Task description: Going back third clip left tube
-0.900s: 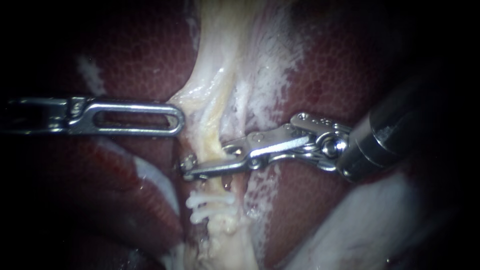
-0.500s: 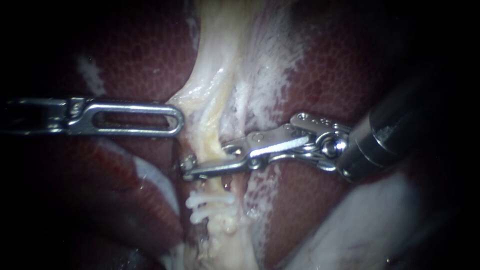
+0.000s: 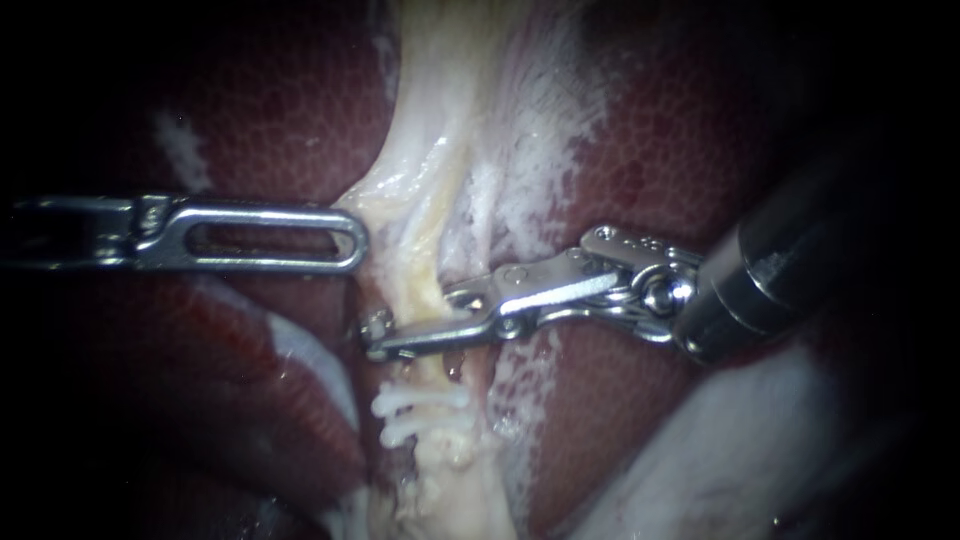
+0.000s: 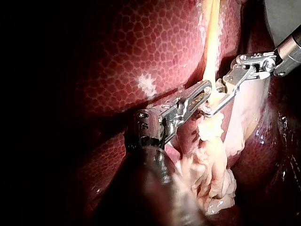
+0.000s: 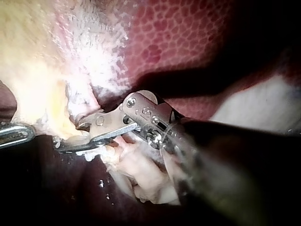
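A pale yellow tube (image 3: 425,285) runs down between dark red liver lobes (image 3: 690,140). My right instrument (image 3: 400,335) comes in from the right, and its slim jaws lie across the tube, one on each side, shut on it. Two white clips (image 3: 420,402) sit on the tube just below those jaws. My left instrument (image 3: 352,238) reaches in from the left. Its slotted jaws lie together and grip the edge of the pale tissue (image 3: 372,205) beside the tube, which is drawn toward them. The left wrist view shows both jaw tips (image 4: 207,92) meeting at the tube (image 4: 210,56).
Ragged pale tissue (image 3: 455,480) hangs below the clips. White filmy tissue (image 3: 545,150) spreads to the right of the tube. A pale mass (image 3: 740,440) lies under my right instrument's shaft. Liver surface surrounds everything.
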